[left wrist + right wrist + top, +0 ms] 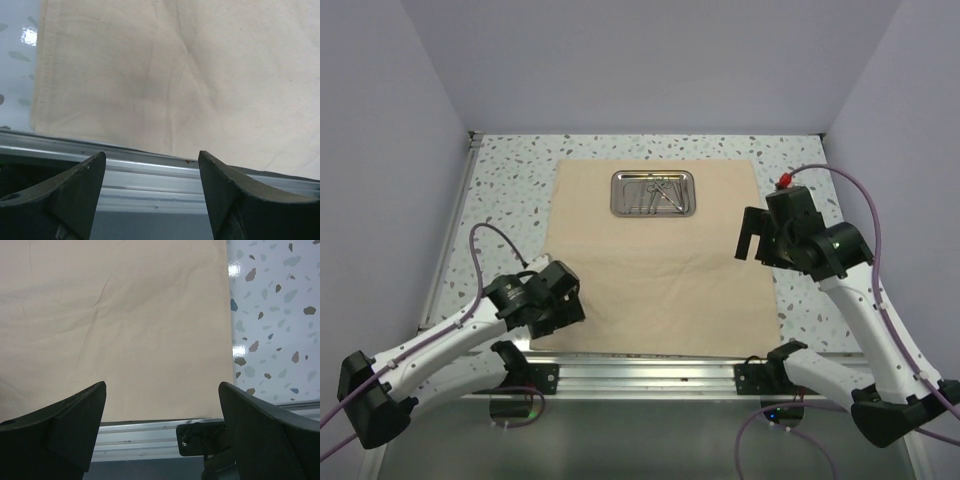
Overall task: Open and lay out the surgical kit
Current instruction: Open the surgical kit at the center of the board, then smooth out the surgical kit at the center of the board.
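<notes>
The beige cloth wrap [655, 260] lies spread flat on the table. A small shiny steel tray [653, 193] sits near its far edge with thin silver instruments [657, 192] inside. My left gripper [570, 297] is open and empty over the cloth's near left corner [165, 75]. My right gripper [750, 236] is open and empty above the cloth's right edge [120, 325]. Neither gripper touches the cloth. The tray is out of both wrist views.
A speckled tabletop [510, 190] surrounds the cloth and shows right of it in the right wrist view [275, 315]. A metal rail [650, 372] runs along the near edge, also seen from both wrists [150, 172] [145, 437]. Grey walls enclose the sides and back.
</notes>
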